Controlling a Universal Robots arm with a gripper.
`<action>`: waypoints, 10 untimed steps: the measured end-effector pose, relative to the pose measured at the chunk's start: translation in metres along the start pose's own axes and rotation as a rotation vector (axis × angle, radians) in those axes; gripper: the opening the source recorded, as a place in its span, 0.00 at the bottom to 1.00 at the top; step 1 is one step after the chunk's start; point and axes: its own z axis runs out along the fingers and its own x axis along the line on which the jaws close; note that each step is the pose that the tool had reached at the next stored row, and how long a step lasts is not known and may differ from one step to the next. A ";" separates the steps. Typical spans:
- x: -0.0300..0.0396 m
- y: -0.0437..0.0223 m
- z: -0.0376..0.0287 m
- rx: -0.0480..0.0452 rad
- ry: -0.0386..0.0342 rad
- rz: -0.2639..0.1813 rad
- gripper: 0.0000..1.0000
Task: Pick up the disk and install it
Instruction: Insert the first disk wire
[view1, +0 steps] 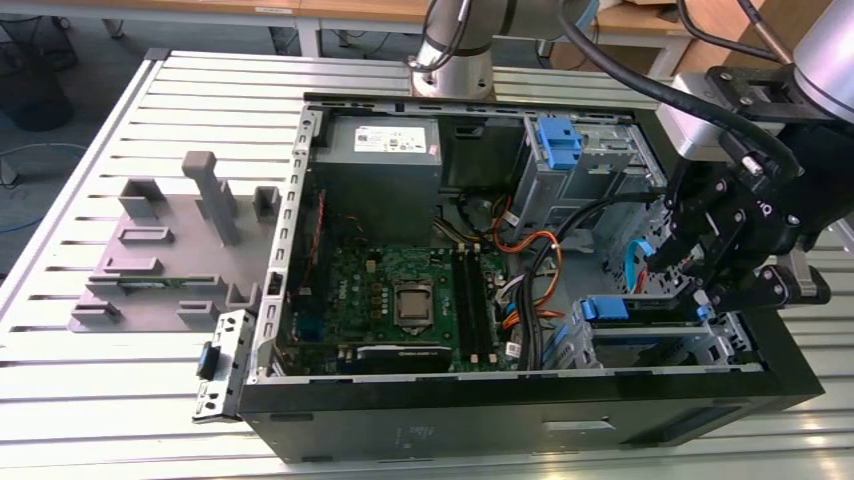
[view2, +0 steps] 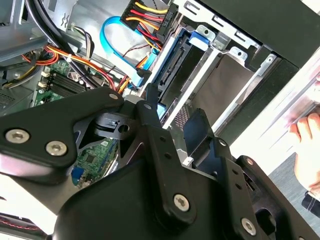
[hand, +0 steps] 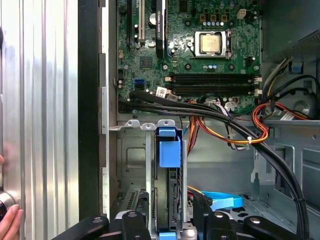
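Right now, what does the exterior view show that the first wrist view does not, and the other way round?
Exterior view alone: the grey power-supply box, the grey fixture on the slatted table, and the gripper hanging over the drive bay. First wrist view alone: a person's hand at the table's edge. Both share the motherboard and the disk in its blue carrier, standing in the bay.

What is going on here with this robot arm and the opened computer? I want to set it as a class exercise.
A robot arm has its gripper down at the drive cage of an open computer case lying on a slatted table. The disk, in its blue carrier, sits edge-on in a slot of that cage, right at the gripper. The motherboard and loose cables lie alongside. A person's hand is at the table edge.
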 end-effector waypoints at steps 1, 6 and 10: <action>-0.0004 0.0000 -0.0001 0.0000 0.0002 0.000 0.48; -0.0044 0.0001 0.0001 0.0003 0.0000 0.000 0.48; -0.0064 0.0002 0.0001 0.0005 0.0000 0.000 0.48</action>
